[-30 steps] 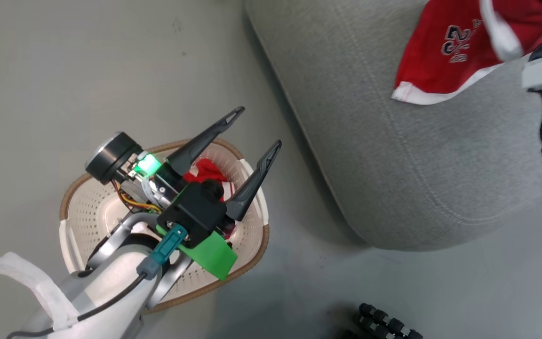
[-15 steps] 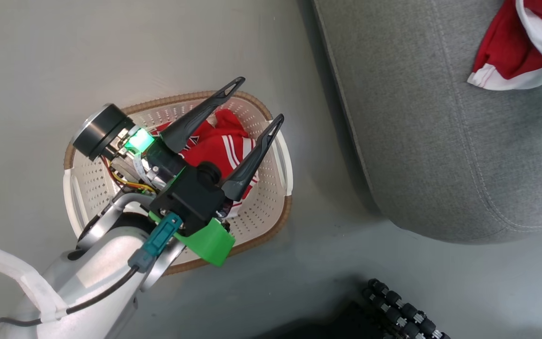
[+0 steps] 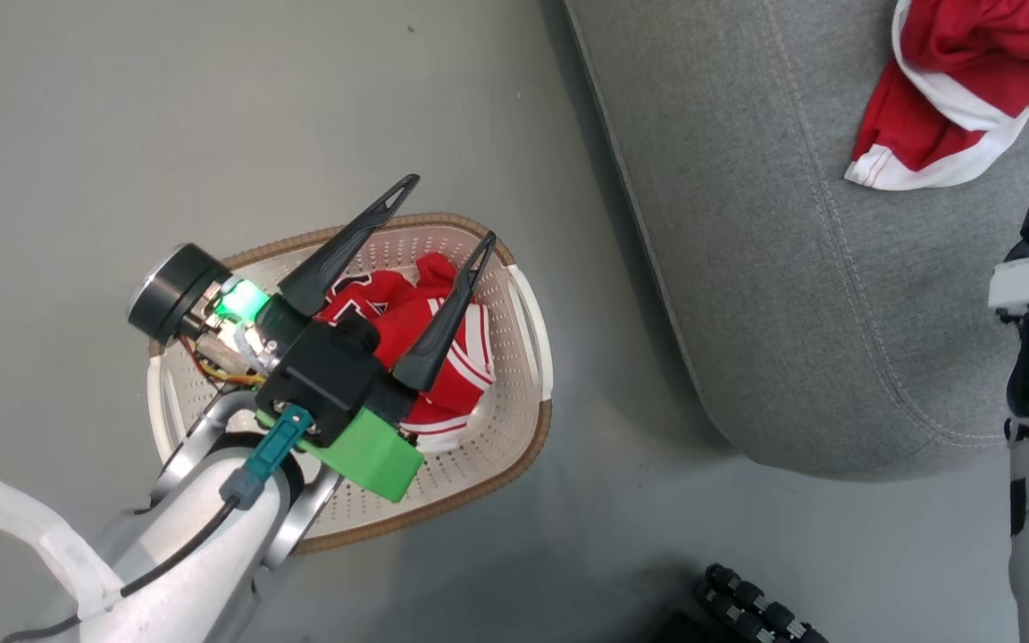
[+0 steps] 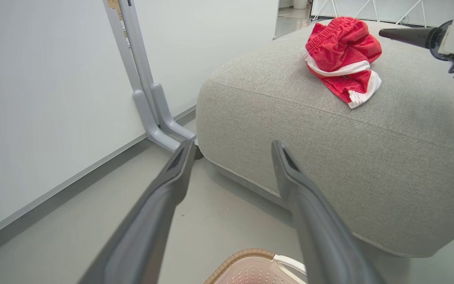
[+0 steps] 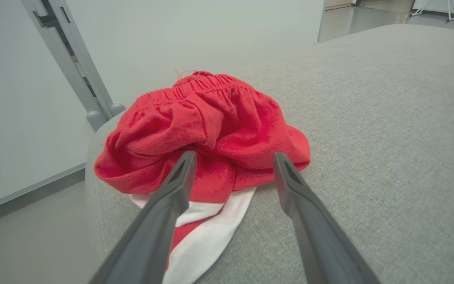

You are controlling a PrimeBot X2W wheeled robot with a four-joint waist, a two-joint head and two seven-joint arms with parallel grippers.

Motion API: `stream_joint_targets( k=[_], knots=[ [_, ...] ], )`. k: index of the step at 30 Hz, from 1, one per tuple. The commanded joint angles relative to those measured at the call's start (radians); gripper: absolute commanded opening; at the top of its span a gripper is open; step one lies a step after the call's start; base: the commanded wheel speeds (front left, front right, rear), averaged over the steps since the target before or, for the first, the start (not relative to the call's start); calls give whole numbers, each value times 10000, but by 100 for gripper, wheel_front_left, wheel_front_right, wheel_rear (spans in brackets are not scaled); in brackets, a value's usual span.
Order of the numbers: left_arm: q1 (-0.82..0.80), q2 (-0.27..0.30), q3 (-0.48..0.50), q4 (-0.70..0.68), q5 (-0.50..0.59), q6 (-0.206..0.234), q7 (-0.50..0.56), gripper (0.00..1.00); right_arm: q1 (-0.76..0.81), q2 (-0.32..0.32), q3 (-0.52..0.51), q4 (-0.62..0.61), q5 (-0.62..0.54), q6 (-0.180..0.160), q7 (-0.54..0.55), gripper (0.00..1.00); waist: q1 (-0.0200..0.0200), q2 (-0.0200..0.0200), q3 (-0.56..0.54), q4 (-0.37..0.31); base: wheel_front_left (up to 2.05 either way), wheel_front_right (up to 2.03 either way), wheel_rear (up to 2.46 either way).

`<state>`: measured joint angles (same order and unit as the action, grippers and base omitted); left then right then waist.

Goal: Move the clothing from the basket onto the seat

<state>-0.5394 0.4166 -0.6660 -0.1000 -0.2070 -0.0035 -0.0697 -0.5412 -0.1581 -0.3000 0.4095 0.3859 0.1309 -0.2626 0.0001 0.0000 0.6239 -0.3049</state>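
The red shorts (image 5: 211, 118) lie loose on the seat (image 5: 369, 118), and the right gripper (image 5: 233, 154) stands spread apart just before them, holding nothing. A second red garment (image 3: 461, 357) waits in the basket (image 3: 501, 433) under the left gripper (image 3: 450, 207), which is also wide apart and empty.

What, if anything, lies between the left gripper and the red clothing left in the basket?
Nothing visible. The left gripper, open, hangs over the basket, and the red clothing lies uncovered beneath it.
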Motion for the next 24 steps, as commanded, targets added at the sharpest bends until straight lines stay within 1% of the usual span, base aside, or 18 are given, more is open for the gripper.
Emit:
stream_joint_targets(
  k=[1, 5, 9, 12, 15, 18, 24],
  knots=[
    [250, -46, 86, 80, -170, 132, -130, 100, 368, 129, 68, -343, -182, -1, -32, 100, -1, 0, -763, -53, 0, 0, 0],
    [769, -114, 386, 382, -442, 572, -506, 100, 1414, 619, 423, -1665, -787, -3, -32, 100, -1, 0, -1438, -20, 0, 0, 0],
    [1223, -220, 818, 757, -795, 1062, -964, 100, 2258, 884, 1209, -2750, -1200, -3, -31, 100, -1, 0, -2011, 111, 0, 0, 0],
    [1545, -401, 1202, 1040, -1139, 1394, -1330, 100, 2715, 991, 1684, -3234, -1325, -3, -31, 100, -1, 0, -2370, 307, 0, 0, 0],
    [1920, -383, 1760, 1273, -1425, 1810, -1621, 100, 2986, 1026, 2273, -3604, -1403, -3, -31, 100, -1, 0, -2707, 517, 0, 0, 0],
    [2300, -382, 2212, 1444, -1615, 2109, -1790, 100, 3270, 1034, 2625, -3782, -1501, -4, -14, 100, -1, 0, -3023, 865, 0, 0, 0],
    [2847, -586, 2858, 1783, -1900, 2382, -1941, 100, 3758, 1048, 2839, -4239, -1768, -3, 314, 100, -1, 0, -3606, 1737, 0, 0, 0]
  ],
)
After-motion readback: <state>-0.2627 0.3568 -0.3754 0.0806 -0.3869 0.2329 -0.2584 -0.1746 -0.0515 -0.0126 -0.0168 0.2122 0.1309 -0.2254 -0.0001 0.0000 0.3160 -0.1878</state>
